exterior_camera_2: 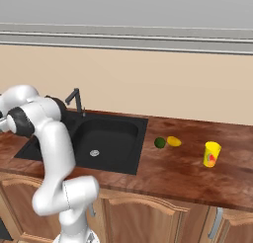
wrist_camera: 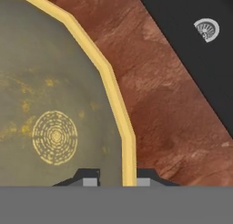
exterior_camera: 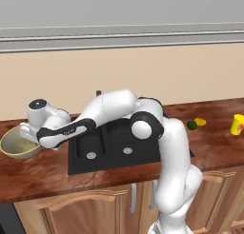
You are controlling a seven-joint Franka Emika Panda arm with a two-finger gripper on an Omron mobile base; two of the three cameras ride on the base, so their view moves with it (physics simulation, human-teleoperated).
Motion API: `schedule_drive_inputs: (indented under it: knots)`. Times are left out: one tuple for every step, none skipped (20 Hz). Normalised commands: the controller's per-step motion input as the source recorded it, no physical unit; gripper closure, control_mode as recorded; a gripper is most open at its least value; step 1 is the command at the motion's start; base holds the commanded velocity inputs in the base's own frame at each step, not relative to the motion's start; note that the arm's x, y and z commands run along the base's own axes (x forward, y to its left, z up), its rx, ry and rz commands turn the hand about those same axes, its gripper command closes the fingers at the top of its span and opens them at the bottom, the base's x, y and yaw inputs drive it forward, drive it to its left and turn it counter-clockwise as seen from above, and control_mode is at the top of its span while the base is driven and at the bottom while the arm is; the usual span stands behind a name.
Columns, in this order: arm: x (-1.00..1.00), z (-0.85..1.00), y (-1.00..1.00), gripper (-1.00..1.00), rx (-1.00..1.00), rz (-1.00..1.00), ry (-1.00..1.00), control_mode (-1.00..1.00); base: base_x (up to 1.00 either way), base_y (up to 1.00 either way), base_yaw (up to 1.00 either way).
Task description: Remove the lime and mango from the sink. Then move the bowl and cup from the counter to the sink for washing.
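The olive-tan bowl (exterior_camera: 16,145) (wrist_camera: 50,91) sits on the counter (exterior_camera: 43,173) left of the black sink (exterior_camera: 114,154) (exterior_camera_2: 116,138). My gripper (exterior_camera: 34,141) (wrist_camera: 117,178) is over the bowl's right rim and open. The yellow rim runs between the two fingertips (wrist_camera: 89,178), close to the right one, with a gap on the inner side. The dark green lime (exterior_camera: 191,125) (exterior_camera_2: 159,142) and the yellow-orange mango (exterior_camera: 200,121) (exterior_camera_2: 173,141) lie side by side on the counter right of the sink. The yellow cup (exterior_camera: 237,124) (exterior_camera_2: 212,154) stands further right.
Both sink basins hold nothing but their silver drains (exterior_camera: 127,151) (wrist_camera: 206,29). A dark faucet (exterior_camera_2: 75,100) rises behind the sink. My arm stretches across the sink's left half. The beige wall runs along the back, and the counter's front edge drops to wooden cabinets (exterior_camera_2: 148,217).
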Motion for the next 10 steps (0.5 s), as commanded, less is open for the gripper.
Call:
schedule_drive_inputs:
  knots:
    - [-0.13,0.06,-0.3,1.0,0.11,-0.03,0.0,-1.0,0.0,0.0,0.0]
    - [-0.12,0.09,-0.3,1.0,0.11,-0.03,0.0,-1.0,0.0,0.0,0.0]
    - [-0.11,0.12,-0.3,1.0,0.11,-0.04,0.0,-1.0,0.0,0.0,0.0]
    - [-0.1,0.15,-0.31,1.0,0.11,-0.07,0.0,-1.0,0.0,0.0,0.0]
    - [-0.11,0.14,-0.31,1.0,0.11,-0.07,0.0,-1.0,0.0,0.0,0.0]
    - [-0.14,0.12,-0.29,1.0,0.1,-0.08,0.0,-1.0,0.0,0.0,0.0]
    - [-0.13,0.11,-0.28,1.0,0.1,-0.08,0.0,-1.0,0.0,0.0,0.0]
    - [-0.12,0.12,-0.28,1.0,0.09,-0.07,0.0,-1.0,0.0,0.0,0.0]
    - [-0.13,0.13,-0.28,1.0,0.09,-0.07,0.0,-1.0,0.0,0.0,0.0]
    - [-0.13,0.13,-0.29,1.0,0.08,-0.09,0.0,-1.0,0.0,0.0,0.0]
